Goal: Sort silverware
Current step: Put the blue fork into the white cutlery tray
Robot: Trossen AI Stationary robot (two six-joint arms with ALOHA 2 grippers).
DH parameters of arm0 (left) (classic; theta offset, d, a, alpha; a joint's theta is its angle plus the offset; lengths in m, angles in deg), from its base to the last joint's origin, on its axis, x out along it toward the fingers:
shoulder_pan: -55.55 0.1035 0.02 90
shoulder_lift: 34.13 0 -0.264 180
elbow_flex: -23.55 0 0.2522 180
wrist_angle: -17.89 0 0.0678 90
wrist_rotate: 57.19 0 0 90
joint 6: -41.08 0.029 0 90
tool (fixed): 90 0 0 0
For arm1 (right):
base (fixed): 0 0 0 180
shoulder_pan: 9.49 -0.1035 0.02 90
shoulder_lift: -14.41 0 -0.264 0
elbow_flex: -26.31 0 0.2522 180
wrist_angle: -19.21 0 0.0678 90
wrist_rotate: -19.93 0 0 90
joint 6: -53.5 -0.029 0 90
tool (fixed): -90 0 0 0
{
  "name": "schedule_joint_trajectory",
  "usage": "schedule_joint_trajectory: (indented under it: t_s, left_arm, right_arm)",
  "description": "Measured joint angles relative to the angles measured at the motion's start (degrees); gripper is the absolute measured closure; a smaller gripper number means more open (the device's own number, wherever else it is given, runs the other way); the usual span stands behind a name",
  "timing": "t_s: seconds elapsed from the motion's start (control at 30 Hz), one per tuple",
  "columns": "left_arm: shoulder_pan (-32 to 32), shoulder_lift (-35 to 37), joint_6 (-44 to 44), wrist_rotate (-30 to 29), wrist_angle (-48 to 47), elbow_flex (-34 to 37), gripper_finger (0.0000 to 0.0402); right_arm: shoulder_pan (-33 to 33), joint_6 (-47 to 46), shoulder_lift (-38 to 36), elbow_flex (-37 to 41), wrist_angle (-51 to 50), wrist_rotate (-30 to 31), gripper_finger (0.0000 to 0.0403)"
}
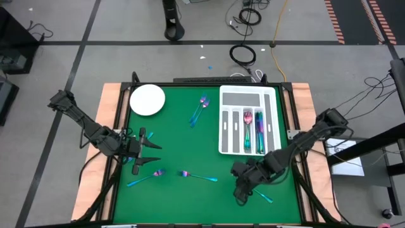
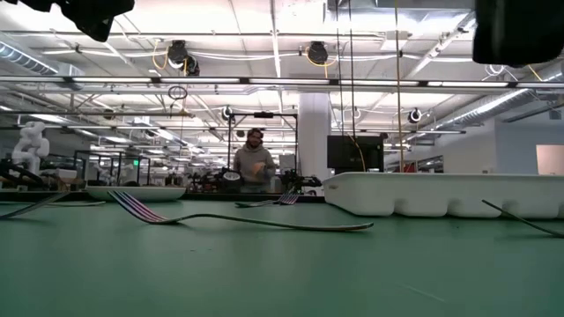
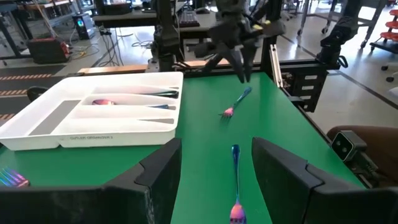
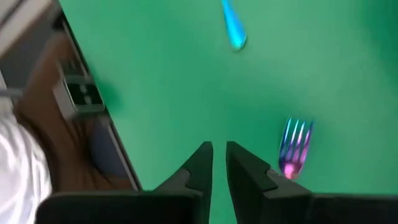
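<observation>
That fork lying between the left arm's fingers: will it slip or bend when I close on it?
The fork is slim, shiny metal, so it is probably stiff but slippery. It lies flat on the green mat, so the open left end effector may struggle to get under it. It looks light and may skid if nudged rather than roll.

— Where does the silverware (image 1: 198, 112) lie?
— Two pieces sit side by side near the far middle of my worktop (image 1: 183, 145). A few stand lengthwise in the tray (image 1: 248, 120) compartments.
— And nearer you?
— A teal-handled piece (image 1: 147, 178) and a fork (image 1: 196, 175) lie flat; another fork (image 4: 294, 151) lies just beside my right end effector (image 4: 219, 163).
</observation>
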Motion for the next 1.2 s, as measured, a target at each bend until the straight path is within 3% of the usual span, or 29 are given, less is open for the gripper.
schedule_joint_trajectory:
  t_s: [0.33, 0.6, 1.2]
  left_arm:
    - [0.02, -0.11, -0.09, 0.0, 0.09, 0.0, 0.0204]
    - [0.01, -0.12, -0.11, 0.0, 0.07, 0.0, 0.0204]
    - [0.01, -0.49, -0.15, 0.01, 0.08, 0.0, 0.0204]
  right_arm:
    - [-1.79, 0.2, 3.66, 0.0, -3.39, -5.85, 0.0321]
    - [-2.21, -0.08, 6.74, 0.02, -6.21, -6.39, 0.0278]
    - [-2.19, 0.17, 13.76, 0.04, -12.7, -7.54, 0.0273]
